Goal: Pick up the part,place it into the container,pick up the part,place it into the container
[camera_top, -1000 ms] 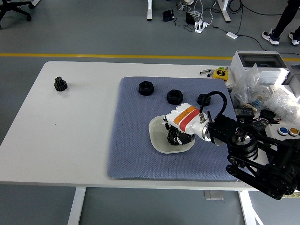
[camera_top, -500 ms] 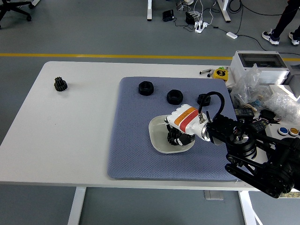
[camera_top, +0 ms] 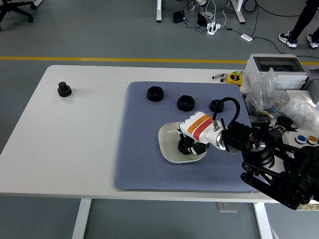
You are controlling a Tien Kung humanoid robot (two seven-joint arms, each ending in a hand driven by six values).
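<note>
One arm, the right, reached in from 4 o'clock; its right hand (camera_top: 192, 135) hung palm-down over the white container (camera_top: 167, 144) at mat centre, fingers curled around a black gear part (camera_top: 186, 146) inside it. Three black parts lay toward 12 o'clock.

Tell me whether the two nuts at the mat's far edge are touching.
Apart. The head view shows bare blue mat between the left nut and the middle nut.

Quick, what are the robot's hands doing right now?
Right hand: over the white bowl, above a black gear; whether it grips the gear cannot be told.
Left hand: not in view.
</note>
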